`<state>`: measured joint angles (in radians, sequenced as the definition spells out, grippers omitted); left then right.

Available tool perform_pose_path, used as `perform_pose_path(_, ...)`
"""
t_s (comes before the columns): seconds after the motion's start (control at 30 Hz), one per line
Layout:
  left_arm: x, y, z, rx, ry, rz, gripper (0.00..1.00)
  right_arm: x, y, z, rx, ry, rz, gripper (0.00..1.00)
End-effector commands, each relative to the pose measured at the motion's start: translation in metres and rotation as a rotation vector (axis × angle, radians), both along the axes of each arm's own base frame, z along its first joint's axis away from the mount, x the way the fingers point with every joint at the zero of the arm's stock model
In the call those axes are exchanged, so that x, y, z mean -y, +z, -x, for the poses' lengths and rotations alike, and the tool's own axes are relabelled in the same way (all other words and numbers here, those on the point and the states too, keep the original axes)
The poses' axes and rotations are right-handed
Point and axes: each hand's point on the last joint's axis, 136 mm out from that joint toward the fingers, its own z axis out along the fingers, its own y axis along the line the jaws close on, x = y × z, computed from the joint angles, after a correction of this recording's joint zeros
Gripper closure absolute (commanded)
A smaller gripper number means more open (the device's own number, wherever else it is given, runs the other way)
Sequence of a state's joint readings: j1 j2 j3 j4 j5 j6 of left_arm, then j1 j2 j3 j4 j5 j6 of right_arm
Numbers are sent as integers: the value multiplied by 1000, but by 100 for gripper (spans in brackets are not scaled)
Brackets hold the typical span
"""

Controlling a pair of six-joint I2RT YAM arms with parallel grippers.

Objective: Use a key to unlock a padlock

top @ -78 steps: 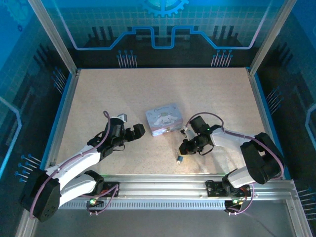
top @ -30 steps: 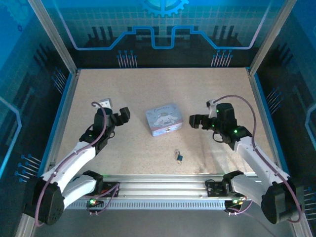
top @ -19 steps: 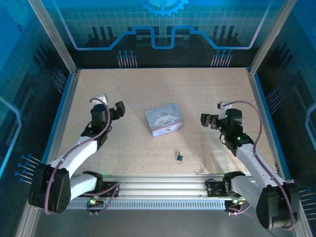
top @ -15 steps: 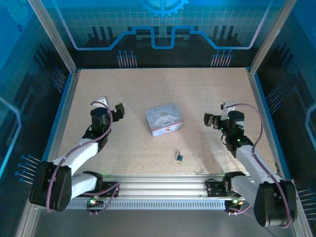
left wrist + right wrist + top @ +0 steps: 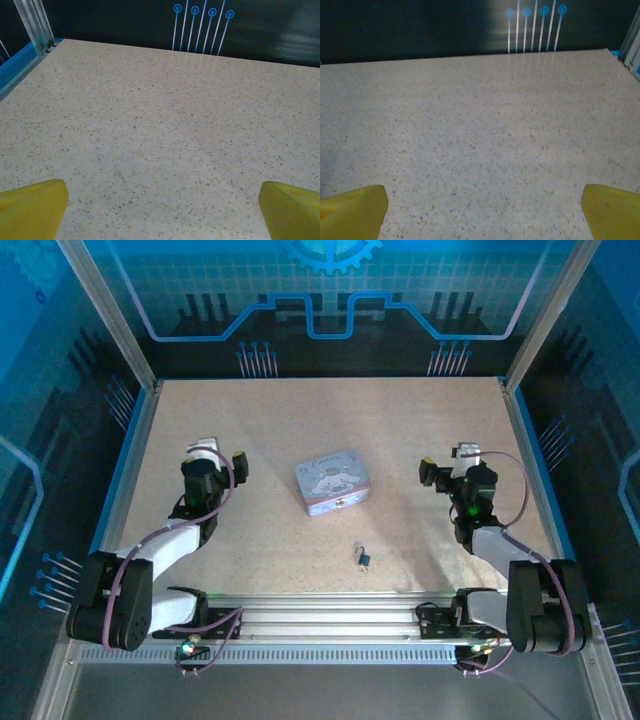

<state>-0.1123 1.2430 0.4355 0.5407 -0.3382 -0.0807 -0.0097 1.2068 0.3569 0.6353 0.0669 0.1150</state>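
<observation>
Table top [image 5: 165,125]: speckled beige, stone-like, matt, with a faint sheen near the back wall. Finger pads [image 5: 31,207] yellow, smooth and matt, plastic or rubber by the look; tin box [image 5: 333,481] lavender printed metal, lid slightly glossy. Front rail [image 5: 330,615] ribbed bare aluminium; arm shells [image 5: 170,537] white glossy plastic; padlock [image 5: 363,558] dark, finish too small to judge.

A robotics lab cell: aluminium frame posts [image 5: 106,310], blue circuit-printed wall panels [image 5: 420,285], speckled table [image 5: 330,415].
</observation>
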Motion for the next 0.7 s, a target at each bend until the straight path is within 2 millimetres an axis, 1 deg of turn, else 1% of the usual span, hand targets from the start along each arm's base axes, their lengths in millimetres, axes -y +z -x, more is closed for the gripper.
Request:
perform_pose_path(0.0,-4,-1,-5,12,-20,-31,1,-1,17,-2,74,34,31,0)
perform_pose_path(0.2,-9,-13,-11,12,-27,-40,1,-6,-1,1,43,47,39,0)
perform_pose_path(0.37,-4,-24,-16,10,-72,-33,1,-9,-11,-2,40,61,49,0)
perform_pose_path(0.57,2,-46,-17,36,-119,-24,1,-17,-22,-5,42,97,63,0)
perform_pose_path(0.67,6,-48,-16,39,-147,-19,1,-20,-27,-4,45,112,73,0)
